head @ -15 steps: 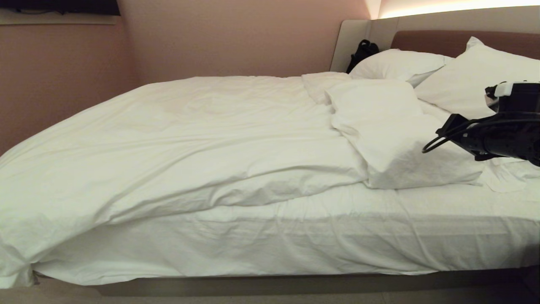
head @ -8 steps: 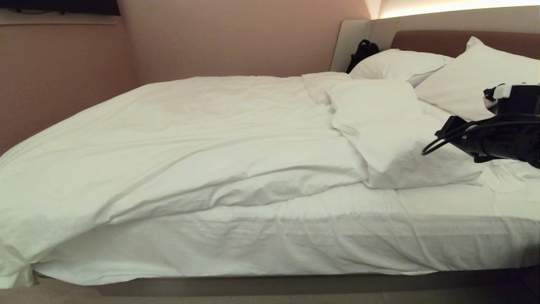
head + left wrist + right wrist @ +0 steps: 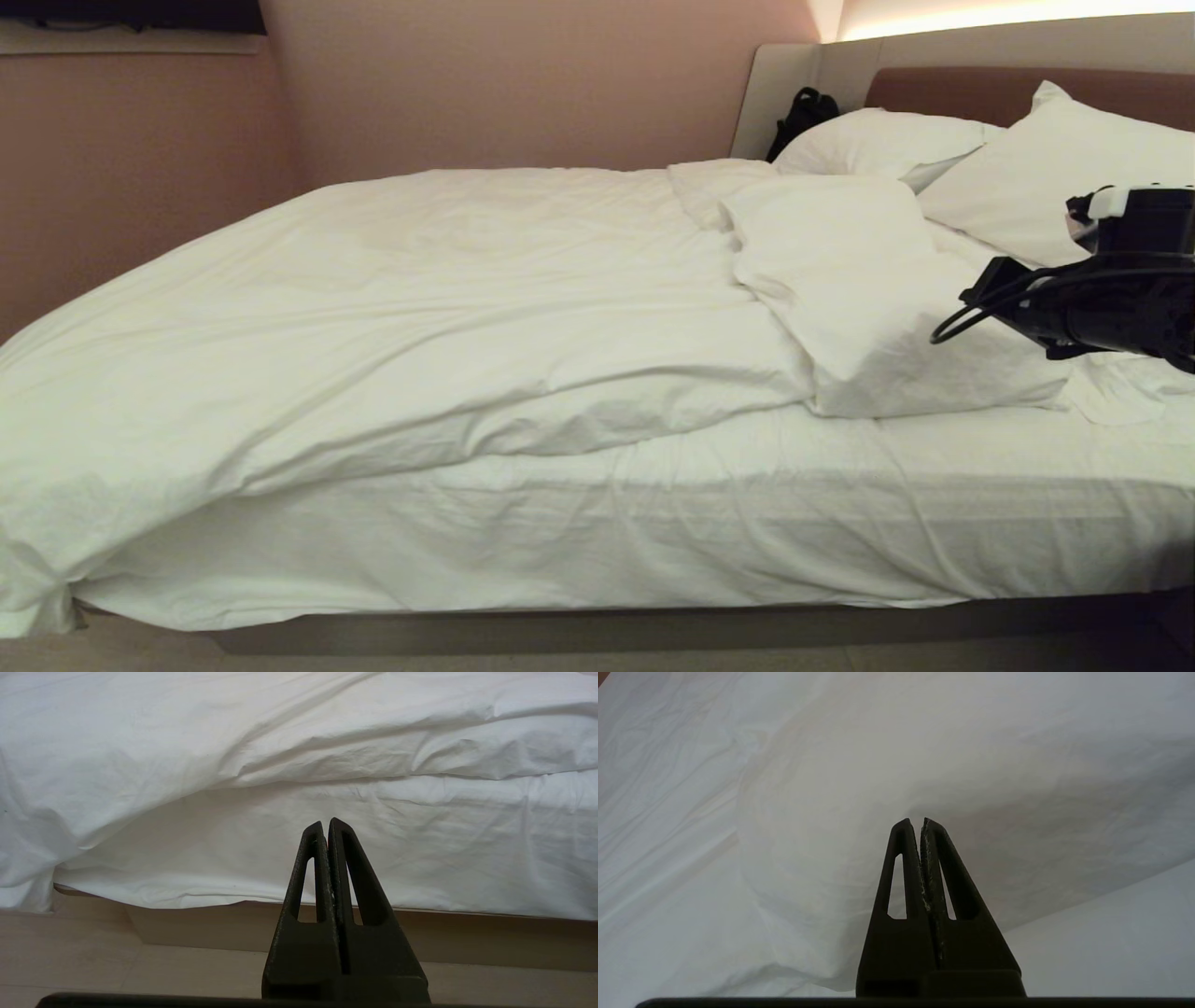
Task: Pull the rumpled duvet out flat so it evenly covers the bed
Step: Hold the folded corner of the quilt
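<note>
The bed (image 3: 653, 625) is seen from its long side, with a brown headboard (image 3: 943, 89) at the far right. The puffy white duvet (image 3: 448, 308) covers the left and middle of the bed. Its near edge lies back from the mattress side, leaving bare sheet (image 3: 709, 523). Near the pillows a duvet corner is folded back into a thick flap (image 3: 859, 289). My right arm (image 3: 1092, 308) hovers at the right, beside that flap. The right gripper (image 3: 921, 821) is shut and empty above the puffy flap (image 3: 859, 788). My left gripper (image 3: 325, 823) is shut and empty, low in front of the mattress side (image 3: 420, 858).
Two white pillows (image 3: 878, 140) (image 3: 1046, 177) lean on the headboard, and a black bag (image 3: 801, 114) sits in the far corner. A pink wall runs behind the bed. Beige floor (image 3: 117, 961) lies before the platform base (image 3: 210, 928).
</note>
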Tool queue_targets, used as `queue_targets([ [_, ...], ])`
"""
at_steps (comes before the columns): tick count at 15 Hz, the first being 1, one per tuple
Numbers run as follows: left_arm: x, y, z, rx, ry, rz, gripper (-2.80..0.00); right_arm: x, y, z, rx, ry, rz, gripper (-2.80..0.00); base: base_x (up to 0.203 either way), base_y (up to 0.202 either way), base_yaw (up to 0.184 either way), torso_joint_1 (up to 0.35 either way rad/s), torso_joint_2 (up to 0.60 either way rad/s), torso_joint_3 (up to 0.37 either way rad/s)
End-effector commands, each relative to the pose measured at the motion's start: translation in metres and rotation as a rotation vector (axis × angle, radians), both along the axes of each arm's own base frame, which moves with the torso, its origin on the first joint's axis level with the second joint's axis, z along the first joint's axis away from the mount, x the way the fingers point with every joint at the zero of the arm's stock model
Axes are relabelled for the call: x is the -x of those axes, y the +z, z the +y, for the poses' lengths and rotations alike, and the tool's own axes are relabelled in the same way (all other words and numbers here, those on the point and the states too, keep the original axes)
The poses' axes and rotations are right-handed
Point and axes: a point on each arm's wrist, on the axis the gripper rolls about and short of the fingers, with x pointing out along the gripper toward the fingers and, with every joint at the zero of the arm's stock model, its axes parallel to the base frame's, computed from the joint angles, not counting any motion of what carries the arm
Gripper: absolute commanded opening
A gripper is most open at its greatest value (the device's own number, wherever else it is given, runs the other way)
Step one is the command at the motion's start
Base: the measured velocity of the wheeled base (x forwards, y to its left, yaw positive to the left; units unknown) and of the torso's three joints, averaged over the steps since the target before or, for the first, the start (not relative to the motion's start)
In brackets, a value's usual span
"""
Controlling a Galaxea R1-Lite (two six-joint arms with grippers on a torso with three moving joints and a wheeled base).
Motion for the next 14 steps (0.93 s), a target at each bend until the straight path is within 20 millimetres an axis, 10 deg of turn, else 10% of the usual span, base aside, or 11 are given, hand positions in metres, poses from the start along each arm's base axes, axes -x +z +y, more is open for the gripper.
queue_targets([
  [1,0.0,0.0,0.0,0.001,0.001,0.0,-2.8,0.0,0.002,0.0,-0.001,0.001,-0.009,-2.8,0.0,0.0,0.0,0.0,0.0,0.0],
  [14,0.0,0.0,0.0,0.001,0.001,-0.001,-2.8,-0.018,-0.013,-0.003,-0.008,-0.007,0.019,-2.8,0.0,0.0,0.0,0.0,0.0,0.0],
])
